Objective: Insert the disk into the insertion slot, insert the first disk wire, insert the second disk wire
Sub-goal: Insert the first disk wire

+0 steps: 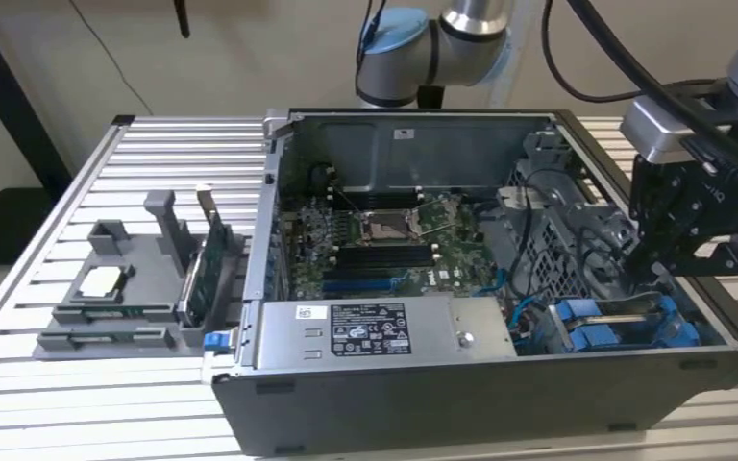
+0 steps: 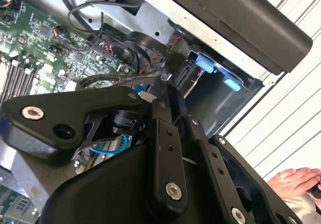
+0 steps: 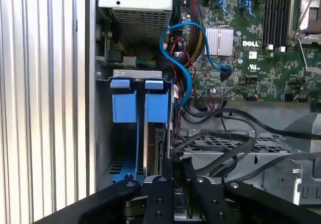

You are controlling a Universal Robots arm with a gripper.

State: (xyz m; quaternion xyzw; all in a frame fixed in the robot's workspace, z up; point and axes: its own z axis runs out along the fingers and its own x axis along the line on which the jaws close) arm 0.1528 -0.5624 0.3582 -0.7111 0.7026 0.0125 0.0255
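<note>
Gripper (image 3: 176, 170) at drive bay, likely holding something

Gripper is hung at the top of the open case, just beside the disk (image 3: 156, 107). It is nearly closed, most likely on something it holds. That disk is seen seated on edge in the insertion slot (image 3: 104, 133), so step one is judged done. Blue cable (image 3: 176, 53) and black wires (image 3: 225, 138) are bunched at the motherboard (image 3: 261, 58) side of the disk, which is likely why the approach is made from there.
</note>
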